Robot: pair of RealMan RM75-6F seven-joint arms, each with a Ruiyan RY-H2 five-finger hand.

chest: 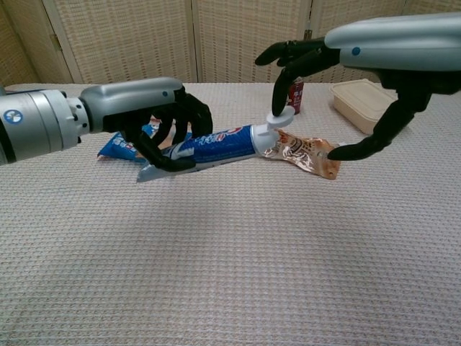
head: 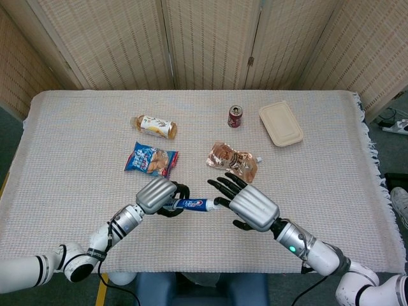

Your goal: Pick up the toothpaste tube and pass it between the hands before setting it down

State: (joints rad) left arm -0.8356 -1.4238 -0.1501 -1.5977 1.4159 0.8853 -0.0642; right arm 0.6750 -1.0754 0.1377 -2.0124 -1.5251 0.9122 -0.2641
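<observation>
The blue and white toothpaste tube [head: 193, 204] [chest: 223, 144] hangs a little above the tablecloth, with its cap pointing to the right. My left hand [head: 156, 194] [chest: 155, 115] grips it near the flat crimped end, fingers curled around it. My right hand [head: 252, 207] [chest: 382, 43] is at the cap end with its fingers spread and the thumb held low and apart. In the chest view one fingertip [chest: 278, 107] comes down onto the white cap; nothing is closed around the tube on that side.
Beyond the hands lie a blue snack bag [head: 151, 159], a brown packet [head: 233, 161] [chest: 306, 153], a lying bottle [head: 153, 125], a red can [head: 235, 116] and a beige lidded box [head: 281, 123] [chest: 364, 101]. The table's near edge [head: 210, 271] is just below the hands.
</observation>
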